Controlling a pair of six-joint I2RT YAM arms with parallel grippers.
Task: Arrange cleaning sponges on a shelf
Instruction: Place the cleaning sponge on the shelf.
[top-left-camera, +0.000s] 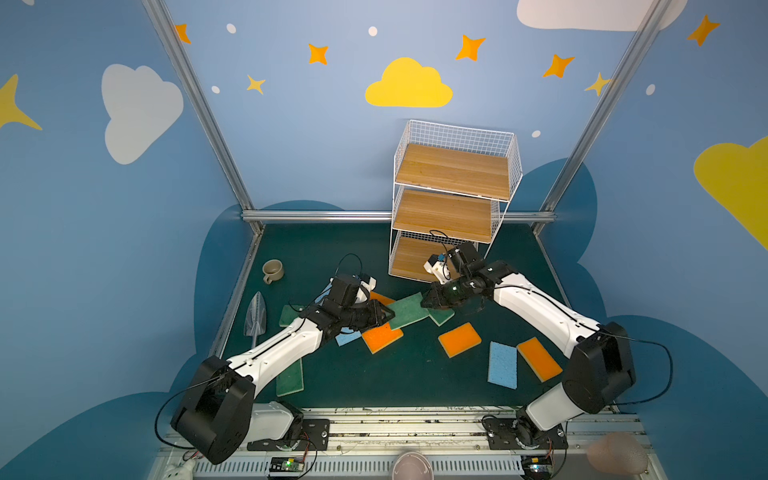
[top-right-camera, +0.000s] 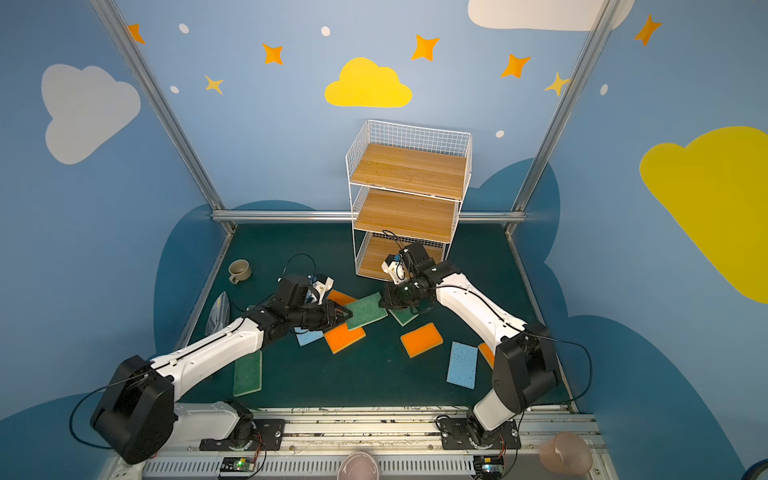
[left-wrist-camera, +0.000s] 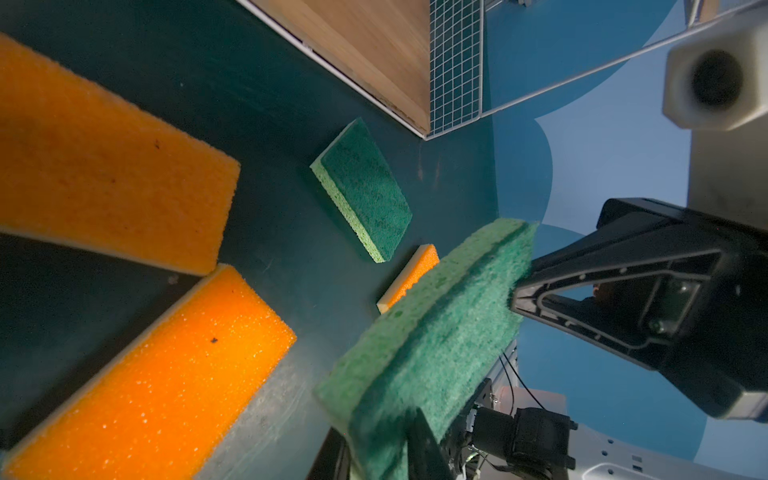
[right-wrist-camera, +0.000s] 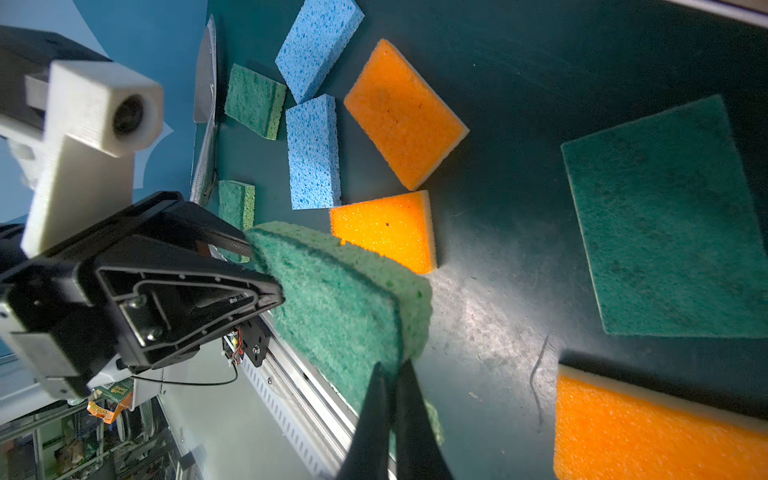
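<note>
One green sponge (top-left-camera: 409, 309) (top-right-camera: 365, 309) hangs above the dark green table between my two arms. My left gripper (top-left-camera: 388, 313) (left-wrist-camera: 378, 440) is shut on its near-left end, a finger on each face. The right gripper (top-left-camera: 424, 301) (right-wrist-camera: 388, 374) is shut tight on the opposite end. Several more sponges lie loose on the table: orange (top-left-camera: 459, 339), light blue (top-left-camera: 503, 365), green (top-left-camera: 291, 376) and others partly under the arms. The shelf (top-left-camera: 451, 172) (top-right-camera: 407, 170) stands at the back, right of centre, all three boards bare.
A beige mug (top-left-camera: 273, 270) and a metal trowel (top-left-camera: 255, 318) sit along the left edge of the table. An aluminium frame rail (top-left-camera: 324, 215) borders the back. A green sponge (top-left-camera: 442, 316) lies right under the right gripper.
</note>
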